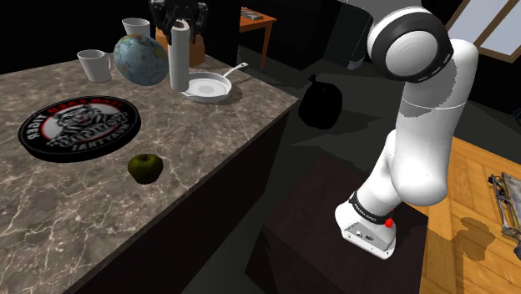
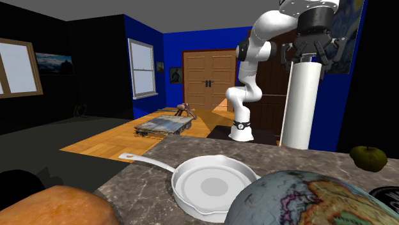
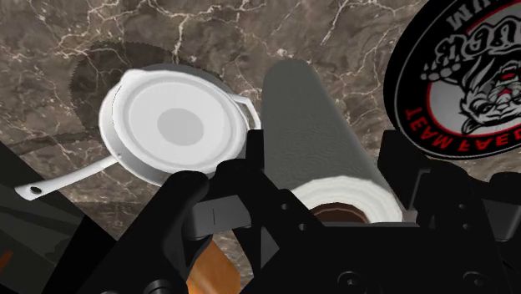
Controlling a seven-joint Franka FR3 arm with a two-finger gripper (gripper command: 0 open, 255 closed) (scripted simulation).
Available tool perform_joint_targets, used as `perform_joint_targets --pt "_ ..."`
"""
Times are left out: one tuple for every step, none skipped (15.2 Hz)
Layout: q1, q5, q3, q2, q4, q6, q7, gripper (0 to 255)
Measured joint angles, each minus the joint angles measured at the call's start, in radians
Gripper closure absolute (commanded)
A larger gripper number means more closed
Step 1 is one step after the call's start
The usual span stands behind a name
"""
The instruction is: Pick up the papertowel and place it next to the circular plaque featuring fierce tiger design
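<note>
Claw open wide around the top end of the papertowel, a finger to each side, and the roll stands upright, foot apparently on the worktop! Light, I'd say, but soft: squeeze hard and it dents, so a grip high near the core looks right. Below, the white pan sits just beside the roll, the tiger plaque on the other side, bare marble between. Further off, an apple near the plaque, and the worktop's edge runs close past the pan, so mind that
</note>
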Motion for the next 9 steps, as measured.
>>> perform_joint_targets --pt "0.003 -0.001 0.001 0.0 -0.012 0.012 0.005 255" --pt "0.004 -0.002 0.001 0.0 -0.024 0.023 0.009 255" --pt "0.004 -0.003 0.001 -0.005 -0.042 0.036 0.011 255" --pt "0.005 -0.003 0.002 -0.011 -0.064 0.052 0.014 255" --pt "0.003 -0.003 0.001 -0.017 -0.087 0.07 0.014 255" --pt "0.004 -0.004 0.001 -0.021 -0.108 0.086 0.018 255" --pt "0.004 -0.004 0.002 -0.023 -0.123 0.099 0.02 255" --pt "0.004 -0.005 0.002 -0.029 -0.147 0.116 0.022 255" --pt "0.003 -0.005 0.002 -0.032 -0.166 0.132 0.024 255"
